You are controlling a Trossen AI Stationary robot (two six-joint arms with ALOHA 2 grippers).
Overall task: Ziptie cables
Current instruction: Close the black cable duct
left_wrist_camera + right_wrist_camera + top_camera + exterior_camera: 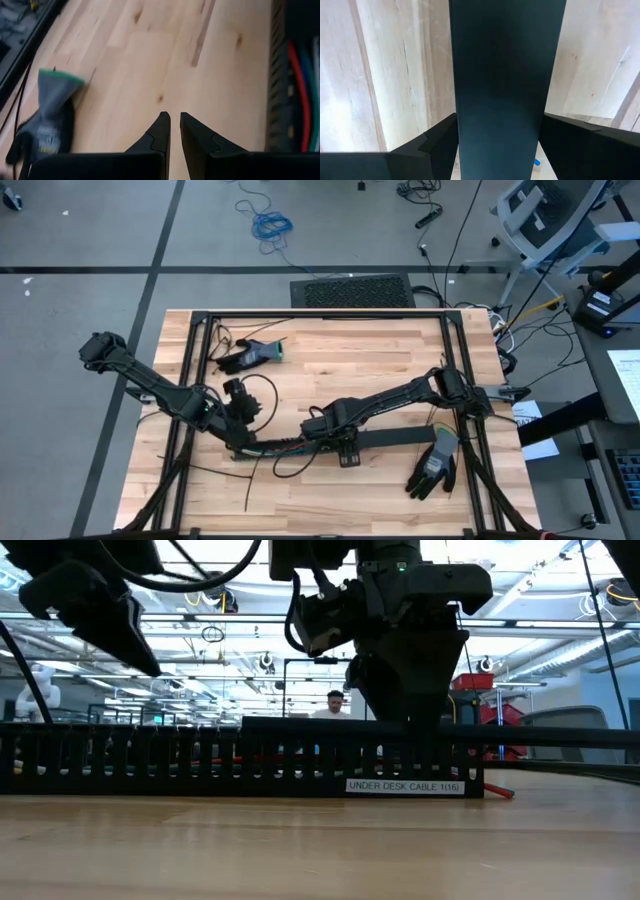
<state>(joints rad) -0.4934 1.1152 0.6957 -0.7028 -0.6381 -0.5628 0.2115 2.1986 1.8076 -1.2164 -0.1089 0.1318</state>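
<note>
A long black slotted cable tray lies along the table's near half, its wall labelled in the low view. The cables, red, blue and green wires, lie inside the tray. My right gripper points straight down over the tray near its right end, shut on a flat dark cover strip. My left gripper hovers over bare wood beside the tray's left end, shut but for a thin slit, with nothing between its fingers. My right gripper holds the flat dark cover strip across its width, one finger on each long edge. The fingers come from above, pointing down, and lie across the strip. The strip runs level along the tray's top; I cannot tell whether it rests on the tray.
A dark glove with a green cuff lies at the far left, and another glove at the near right. Thin black strips and a looping black cable lie on the wood. A black frame rings the table.
</note>
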